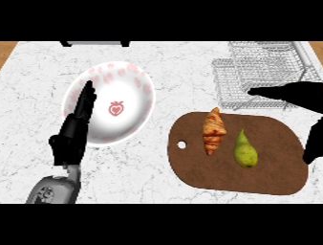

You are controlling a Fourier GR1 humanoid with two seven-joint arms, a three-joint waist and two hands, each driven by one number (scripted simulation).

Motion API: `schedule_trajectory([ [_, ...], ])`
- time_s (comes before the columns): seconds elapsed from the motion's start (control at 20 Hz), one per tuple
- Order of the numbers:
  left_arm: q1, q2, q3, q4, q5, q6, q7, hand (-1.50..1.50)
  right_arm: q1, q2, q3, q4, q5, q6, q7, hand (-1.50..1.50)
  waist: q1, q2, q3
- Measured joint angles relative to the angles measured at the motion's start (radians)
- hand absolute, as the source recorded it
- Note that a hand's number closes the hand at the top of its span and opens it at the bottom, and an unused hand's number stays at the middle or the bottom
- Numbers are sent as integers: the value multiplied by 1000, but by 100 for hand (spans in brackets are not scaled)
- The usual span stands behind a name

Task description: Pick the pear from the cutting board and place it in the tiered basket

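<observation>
Plate (pixel 108 103): strawberry mark, apparently no lettering

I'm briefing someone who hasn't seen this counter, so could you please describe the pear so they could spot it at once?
Find the brown cutting board at the counter's right, in front of the wire tiered basket. Two items lie on it side by side: the pear is the right-hand one. It is smooth and yellow-green, narrow end pointing away, unlike the ridged golden-orange croissant to its left.
</observation>
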Motion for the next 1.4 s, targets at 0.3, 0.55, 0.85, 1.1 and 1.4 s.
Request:
schedule_trajectory([
  [0.3, -11, -18, 11, 16, -15, -1, -10, 0, 48, 14, -15, 52, 88, -18, -81, -150, -3, 0, 0],
  [0.55, -2, -17, 27, 15, -13, -21, -19, 0, 49, 48, -22, 101, 142, -26, -132, -150, -3, -1, 0],
  [0.85, -8, -16, 46, 24, -12, -41, -23, 0, 72, 81, -28, 116, 189, -40, -183, -150, -3, -1, 0],
  [1.1, 12, -23, 45, 4, -23, -46, -14, 0, 87, 130, -38, 98, 208, -32, -168, -150, -4, -1, 0],
  [1.4, 24, -26, 52, -22, -28, -59, -4, 0, 79, 177, -44, 107, 236, -13, -137, -150, -4, -1, 0],
])
